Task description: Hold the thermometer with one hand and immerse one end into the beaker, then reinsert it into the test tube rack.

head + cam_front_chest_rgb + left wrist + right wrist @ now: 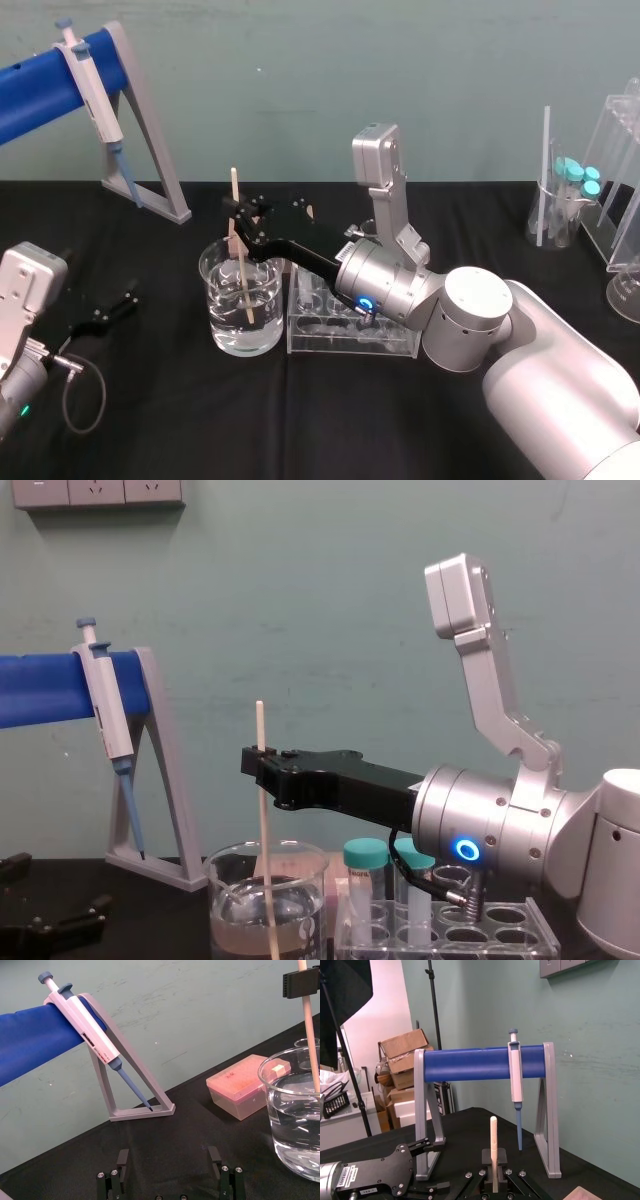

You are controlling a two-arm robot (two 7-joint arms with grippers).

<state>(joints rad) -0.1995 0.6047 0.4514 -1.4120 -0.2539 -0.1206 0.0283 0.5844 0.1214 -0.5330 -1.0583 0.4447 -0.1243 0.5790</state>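
At the frame's lower left the left gripper [112, 308] sits idle over the worktop [160, 420], fingers spread apart. At centre the right gripper [239, 222], its arm stretched in from the lower right, pinches the one thermometer [245, 285] upright (lower end dipped in the one beaker [225, 330]). Just right stands one test tube rack [350, 340] with two teal-capped tubes [365, 860].

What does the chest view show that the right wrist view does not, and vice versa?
Chest view: the wide clear glass beaker and the clear plastic test tube rack. Right wrist view: stacked cardboard boxes. Both: the thin cream thermometer rod clamped in the black right gripper, and the grey-blue pipette. The left gripper lies open, left of the beaker.
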